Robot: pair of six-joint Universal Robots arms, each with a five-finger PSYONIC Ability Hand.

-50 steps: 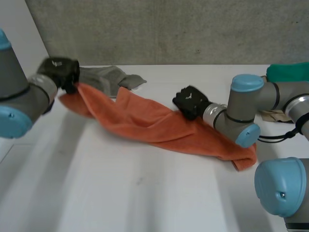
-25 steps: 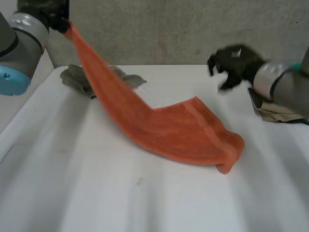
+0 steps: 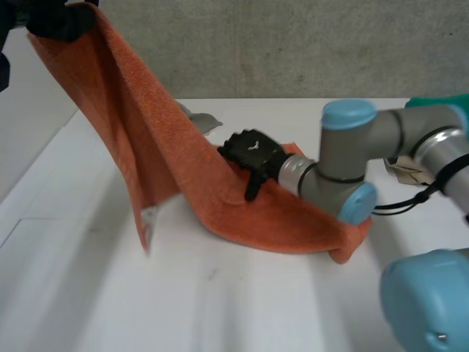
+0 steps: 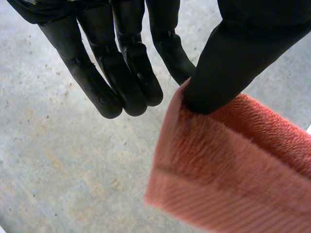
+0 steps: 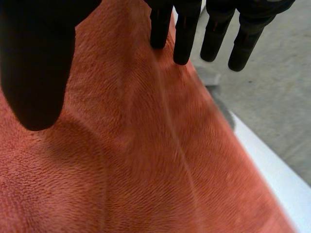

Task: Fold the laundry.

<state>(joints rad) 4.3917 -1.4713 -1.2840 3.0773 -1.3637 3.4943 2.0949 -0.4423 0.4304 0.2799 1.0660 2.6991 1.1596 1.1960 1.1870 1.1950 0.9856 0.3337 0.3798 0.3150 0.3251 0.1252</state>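
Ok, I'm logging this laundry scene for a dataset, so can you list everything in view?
orange towel: one, orange, one corner held high, the rest sloping down onto the table
grey cloth: one, grey, on the table behind the towel, mostly hidden
green item: one, green, at the table's far right, cut off
beige item: one, beige, beside the green item, partly behind the right arm
table: one, white
wall: one, grey, behind the table
left hand: one, black, raised, pinching the towel's corner
right hand: one, black, fingers straight, at the towel's middle
right arm: one, grey with light-blue caps
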